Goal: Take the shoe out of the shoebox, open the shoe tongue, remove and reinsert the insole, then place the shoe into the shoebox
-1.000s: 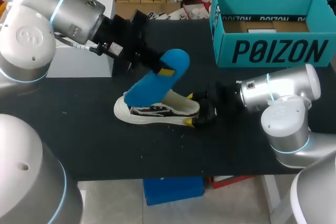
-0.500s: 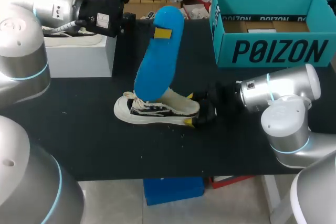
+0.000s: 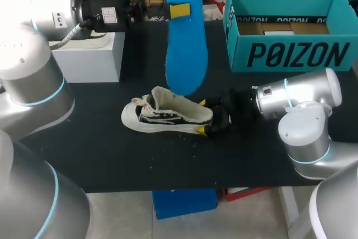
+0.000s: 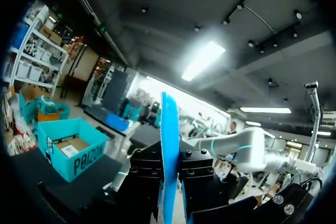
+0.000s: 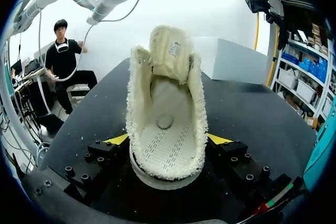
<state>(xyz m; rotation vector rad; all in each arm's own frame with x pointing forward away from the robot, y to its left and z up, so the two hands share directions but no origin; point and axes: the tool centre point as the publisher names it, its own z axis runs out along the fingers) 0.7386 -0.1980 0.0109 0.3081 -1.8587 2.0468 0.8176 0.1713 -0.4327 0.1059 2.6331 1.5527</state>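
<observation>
The blue insole (image 3: 185, 43) hangs upright in the air, above and behind the shoe and clear of it. My left gripper (image 3: 177, 10) is shut on its upper part. In the left wrist view the insole (image 4: 168, 124) stands edge-on, pinched between the two fingers of the left gripper (image 4: 169, 182). The cream low shoe (image 3: 166, 113) lies on the black table (image 3: 100, 149), toe to the left. My right gripper (image 3: 203, 117) clasps its heel from both sides. In the right wrist view the shoe (image 5: 165, 114) shows an empty inside and a raised tongue, with the right gripper (image 5: 167, 141) around its heel.
The teal shoebox (image 3: 288, 54) stands open at the back right of the table. A white box (image 3: 89, 57) sits at the back left, under my left arm. Bare black table lies in front of the shoe.
My left arm has lifted the blue insole up and back out of the shoe, turning it from slanted to upright. The shoe and my right arm have stayed put.
</observation>
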